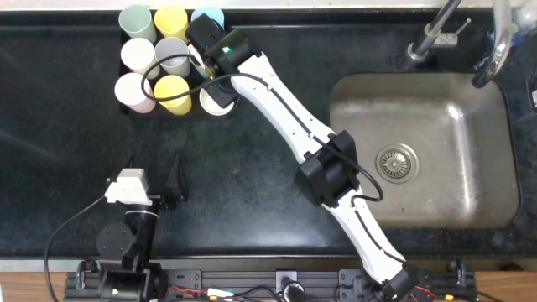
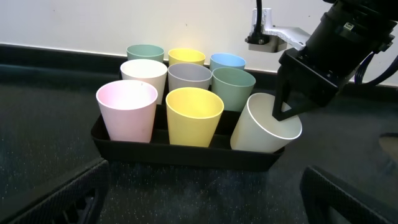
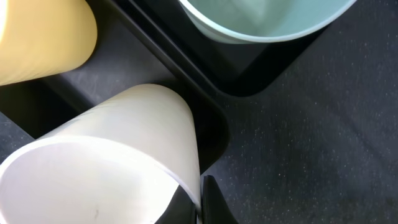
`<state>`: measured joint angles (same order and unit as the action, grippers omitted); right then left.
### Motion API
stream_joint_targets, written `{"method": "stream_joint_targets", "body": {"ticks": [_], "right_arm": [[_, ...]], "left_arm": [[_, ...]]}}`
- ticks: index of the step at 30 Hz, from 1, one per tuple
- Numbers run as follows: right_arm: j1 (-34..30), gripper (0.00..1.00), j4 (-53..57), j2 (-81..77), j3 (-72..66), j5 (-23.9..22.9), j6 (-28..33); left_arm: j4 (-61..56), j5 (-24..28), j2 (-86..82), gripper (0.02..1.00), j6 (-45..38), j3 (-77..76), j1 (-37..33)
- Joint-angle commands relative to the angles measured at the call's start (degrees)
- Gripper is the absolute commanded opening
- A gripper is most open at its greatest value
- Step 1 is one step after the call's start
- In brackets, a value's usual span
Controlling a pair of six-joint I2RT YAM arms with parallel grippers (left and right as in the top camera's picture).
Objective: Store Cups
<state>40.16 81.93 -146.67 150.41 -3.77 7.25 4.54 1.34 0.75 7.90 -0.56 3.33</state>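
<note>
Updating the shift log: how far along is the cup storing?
Done: eight cups stand upright in the tray. In hand: the ninth, a white cup, leans tilted in the last corner slot, the right claw pinching its rim. Remaining: seat it upright and release.

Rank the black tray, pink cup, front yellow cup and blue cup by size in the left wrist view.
1. black tray.
2. pink cup and front yellow cup, alike.
3. blue cup, though it stands farthest back, partly hidden, so nearness may explain it.
</note>
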Motion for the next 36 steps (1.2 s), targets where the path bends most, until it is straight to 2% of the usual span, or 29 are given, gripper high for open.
{"method": "stream_joint_targets", "body": {"ticks": [1,2,14,31,33,36], "right_arm": [[0.00,0.599,-0.17,-0.24,-0.28,-0.31,0.52],[0.00,0.998,-0.17,-0.24,-0.28,-0.31,0.52],[-0.28,0.998,-0.02,1.53,0.31,-0.74,0.48],[-4.13,0.998,-3.39,16.24,2.56,-0.72,0.44],[-4.55,0.998,-2.05,19.50,2.56,-0.72,-0.26],[-6.08,0.998,1.95,25.14,2.56,-0.24,-4.81]], "left_arm": [[0.15,0.55,-0.44,1.000,-1.05,0.11,-0.44],[0.15,0.55,-0.42,1.000,-1.05,0.11,-0.44],[0.15,0.55,-0.42,1.000,-1.05,0.11,-0.44],[0.15,0.55,-0.42,1.000,-1.05,0.11,-0.44],[0.15,0.55,-0.44,1.000,-1.05,0.11,-0.44],[0.15,0.52,-0.42,1.000,-1.05,0.11,-0.44]]}}
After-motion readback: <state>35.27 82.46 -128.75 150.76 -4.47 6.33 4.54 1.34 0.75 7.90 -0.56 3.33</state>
